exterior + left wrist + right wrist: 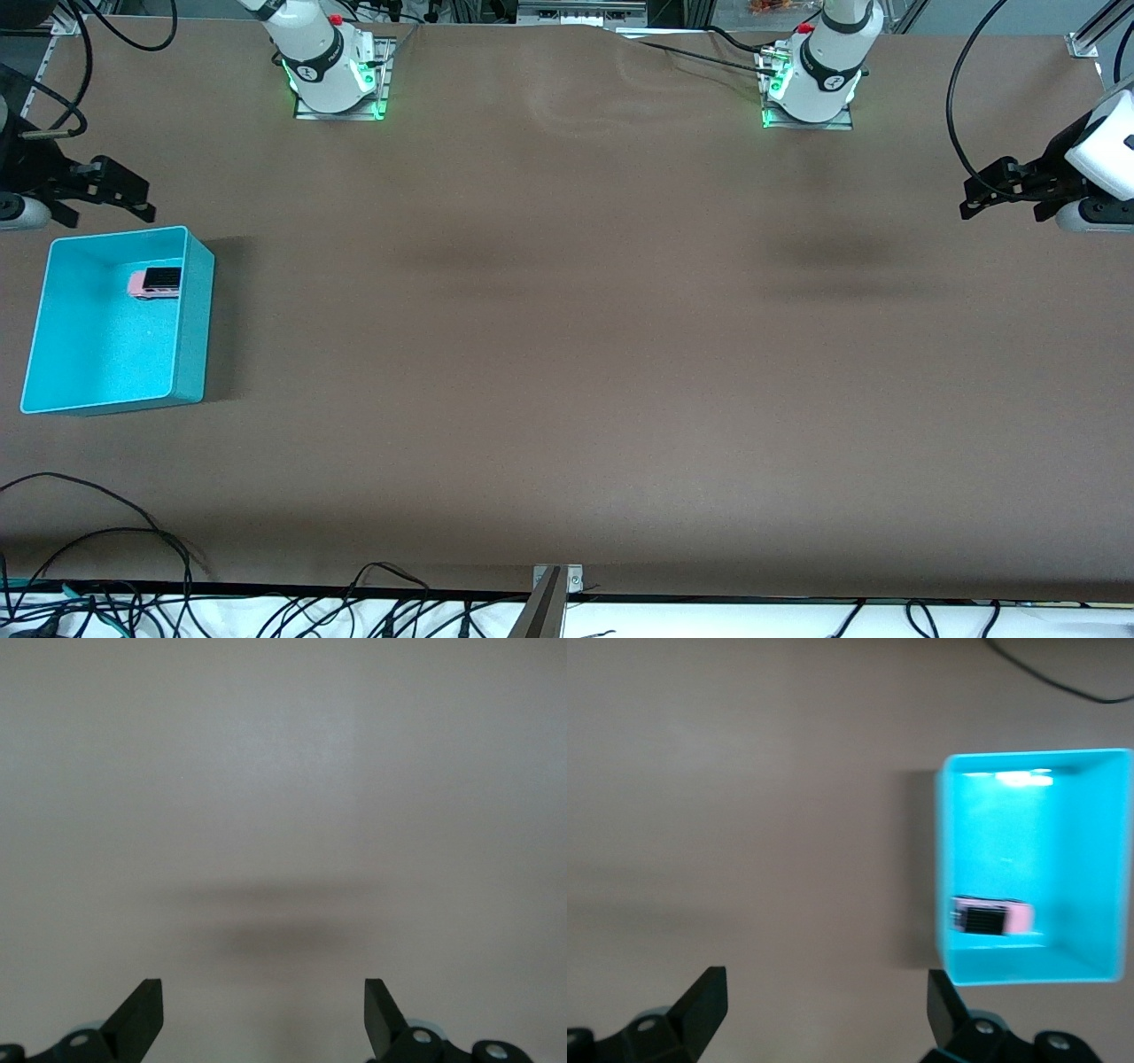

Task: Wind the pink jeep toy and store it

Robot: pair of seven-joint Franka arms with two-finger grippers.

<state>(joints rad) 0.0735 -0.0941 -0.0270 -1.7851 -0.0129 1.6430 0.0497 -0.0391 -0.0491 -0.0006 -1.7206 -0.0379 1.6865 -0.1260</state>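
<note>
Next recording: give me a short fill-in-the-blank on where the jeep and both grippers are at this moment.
1. The pink jeep toy lies inside the ____ bin.
2. The fingers of the right gripper, up in the air by the bin at the right arm's end of the table, are ____.
3. The left gripper, over bare table at the left arm's end, holds ____.

Missing words: teal; open; nothing
</note>
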